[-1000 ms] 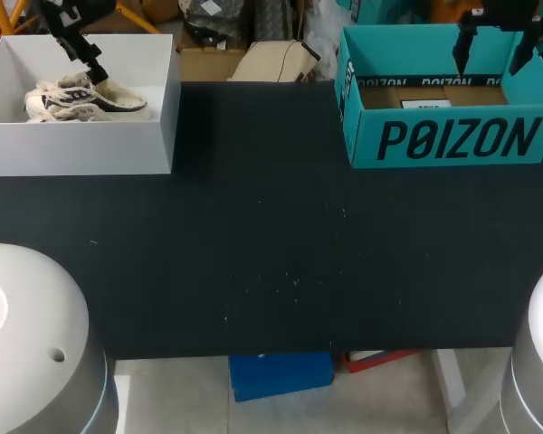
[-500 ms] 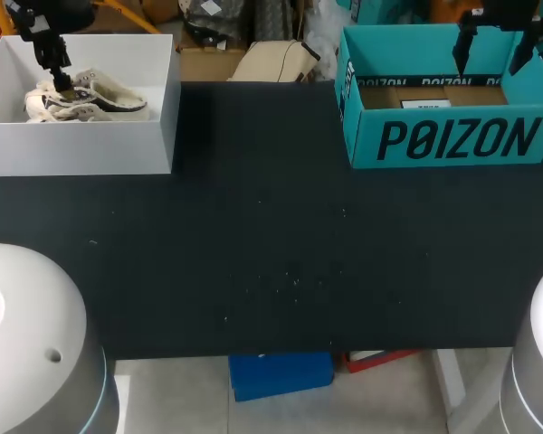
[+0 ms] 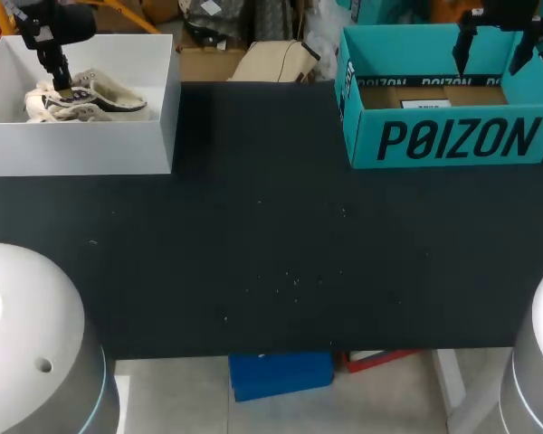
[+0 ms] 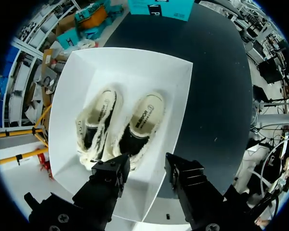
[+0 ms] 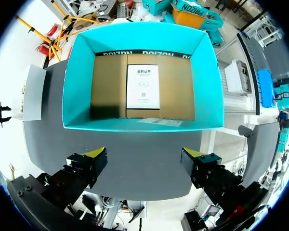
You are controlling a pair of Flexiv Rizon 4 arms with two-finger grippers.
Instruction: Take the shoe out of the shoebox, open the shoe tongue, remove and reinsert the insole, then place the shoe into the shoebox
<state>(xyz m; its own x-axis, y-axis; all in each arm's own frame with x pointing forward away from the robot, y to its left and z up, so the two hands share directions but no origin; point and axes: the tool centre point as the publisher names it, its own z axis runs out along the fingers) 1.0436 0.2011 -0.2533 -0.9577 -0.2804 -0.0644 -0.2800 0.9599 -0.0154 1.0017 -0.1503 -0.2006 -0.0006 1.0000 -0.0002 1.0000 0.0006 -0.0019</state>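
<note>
- Head view: bright, even light falls from above, and the black table (image 3: 271, 262) looks dull and matte.
- Upper left of the frame: the white box (image 3: 81, 145) is the brightest patch, its inner walls almost washed out. A soft shadow lies on the table along its right side.
- Left wrist view: the shoes (image 4: 147, 118) throw faint, soft shadows on the box floor.
- Right wrist view: inside the teal box (image 5: 139, 41), a dark shadow fills one corner of the cardboard floor.

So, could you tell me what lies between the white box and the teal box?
Nothing: in the head view, only bare black table separates white box from teal box.
</note>
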